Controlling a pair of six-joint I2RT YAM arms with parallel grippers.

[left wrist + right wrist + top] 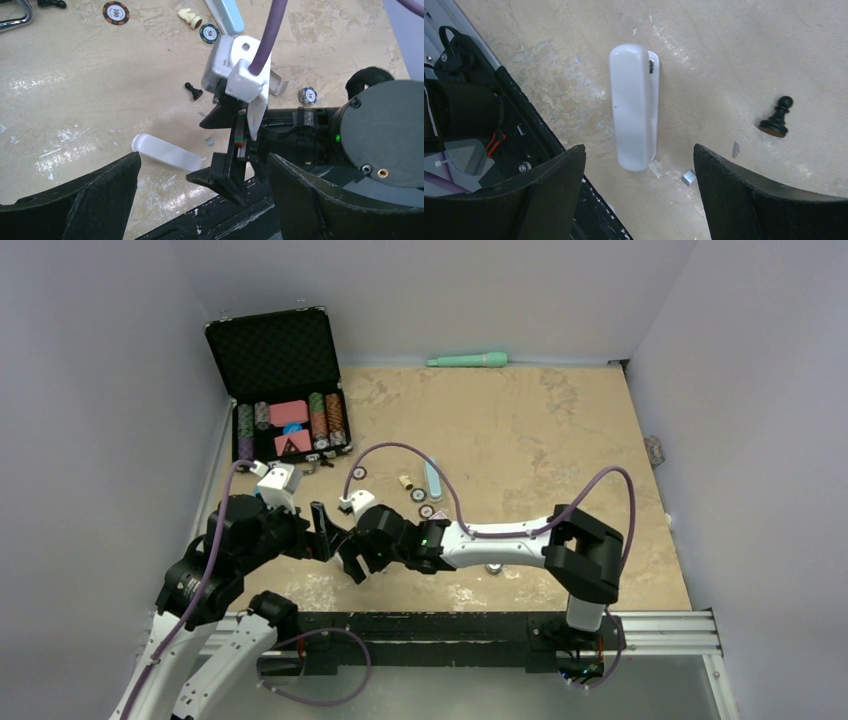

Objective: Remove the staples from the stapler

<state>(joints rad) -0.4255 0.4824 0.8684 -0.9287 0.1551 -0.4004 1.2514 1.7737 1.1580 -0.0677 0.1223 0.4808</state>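
I am holding my right claw spread wide over the table, pinching nothing. The stapler is lying flat just ahead of the gap between its two fingers, running lengthwise straight away from me, with its near end almost level with the fingertips. My left claw is also standing open and empty. From there the stapler is lying ahead and toward the left finger, and my right wrist is crowding the space in front.

I am judging the white shell to be light, rigid plastic, glossy and rounded over the top, so my pads are likely to be slipping if I am squeezing the crown. The long straight flanks are looking like the better hold, around mid-length, where the body is fitting easily between my fingers. A bit of metal is showing at the far end; I am guessing that is the hinge, but I cannot tell.

A black pawn is lying well to the right of my right finger. A small grey scrap is lying just inside that finger, and I cannot tell whether it is staples.
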